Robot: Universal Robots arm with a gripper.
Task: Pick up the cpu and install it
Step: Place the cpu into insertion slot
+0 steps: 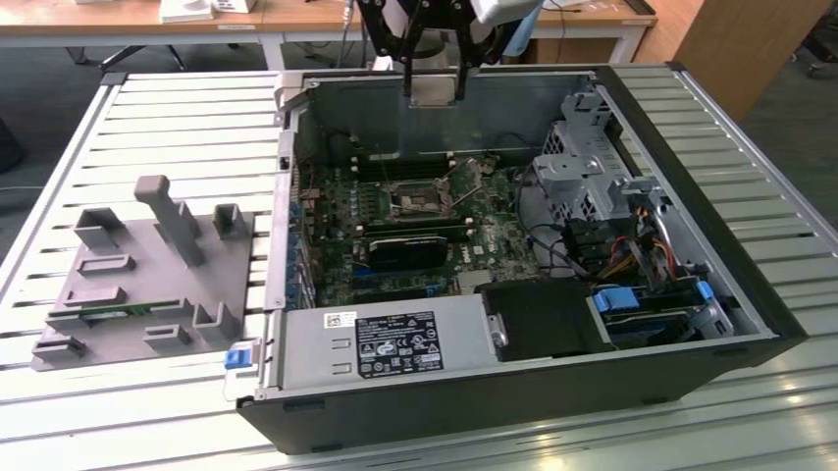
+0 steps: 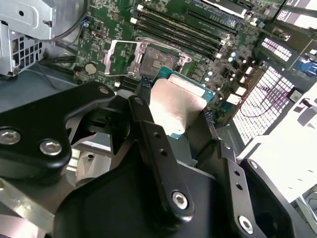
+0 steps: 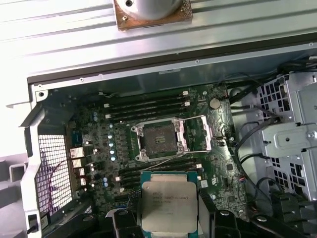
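The cpu (image 3: 168,202) is a flat square chip with a silvery-grey top plate and a thin green rim. My gripper (image 3: 171,222) is shut on it, one black finger on each side, as both wrist views show (image 2: 177,105). In the exterior view the gripper (image 1: 435,88) hangs over the far wall of the open computer case (image 1: 733,235). Below and ahead of the chip, the motherboard's socket (image 3: 159,140) lies open, its metal load plate (image 3: 196,133) flipped aside. The chip is held in the air, short of the socket (image 2: 159,60).
A grey power supply box (image 1: 380,343) fills the case's near corner, and a metal drive cage (image 1: 590,162) with cables stands at the exterior view's right. A black block (image 1: 406,250) sits below the socket. A grey parts fixture (image 1: 144,275) rests on the slatted table.
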